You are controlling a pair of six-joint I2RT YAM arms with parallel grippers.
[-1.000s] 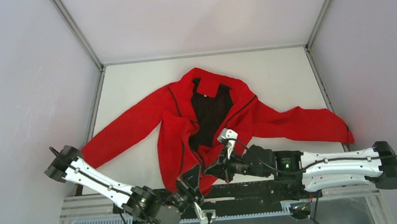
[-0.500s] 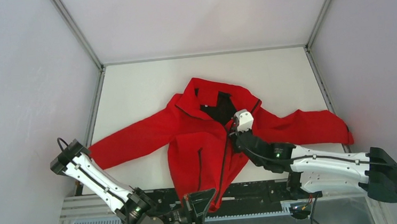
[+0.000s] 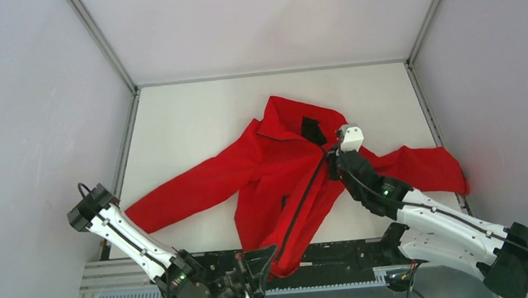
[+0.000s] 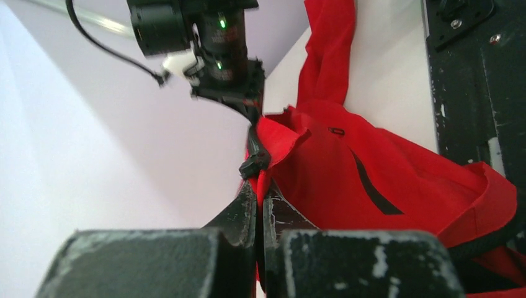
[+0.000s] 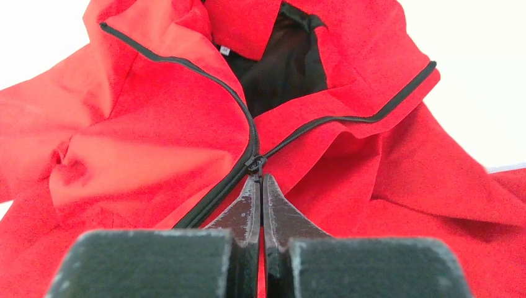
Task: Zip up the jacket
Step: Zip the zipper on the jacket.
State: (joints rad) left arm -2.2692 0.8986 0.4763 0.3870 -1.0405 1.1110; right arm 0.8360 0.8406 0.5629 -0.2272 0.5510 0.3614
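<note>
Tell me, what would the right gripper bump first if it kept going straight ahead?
The right gripper pinches the zipper pull; straight on, it would probably meet the black lining inside the jacket's open collar, though depth is unclear.

Bright, diffuse light from above washes the surface (image 3: pixel 188 119) pale, shadows faint and soft. The overhead view is sharp; both wrist views blur along their bottom edges.

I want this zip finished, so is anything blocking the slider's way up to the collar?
Nothing visible. The right gripper is shut on the zipper pull, and the open tracks above it lie bare up to the jacket collar.
</note>
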